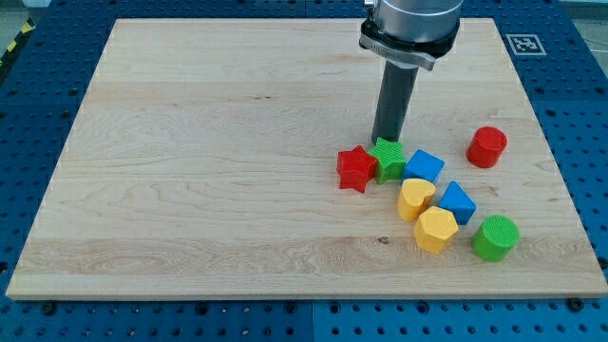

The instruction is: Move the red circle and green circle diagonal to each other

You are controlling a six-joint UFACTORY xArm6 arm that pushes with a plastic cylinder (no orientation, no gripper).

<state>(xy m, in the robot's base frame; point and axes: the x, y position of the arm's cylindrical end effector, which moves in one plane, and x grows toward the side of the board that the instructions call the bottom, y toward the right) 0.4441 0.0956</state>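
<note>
Red circle (487,146) upright at view's right, green circle (496,237) upright below it, well apart, my tip (385,141) touching green star (389,159)

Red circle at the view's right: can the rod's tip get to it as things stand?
Probably yes. My tip sits just above the green star, and the board between it and the red circle is bare; the blue block lies below that path.

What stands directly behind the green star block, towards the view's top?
Behind the green star stands the dark rod; my tip meets the star's top edge. The star hides the tip's very end and the board beneath it, so contact cannot be confirmed.
</note>
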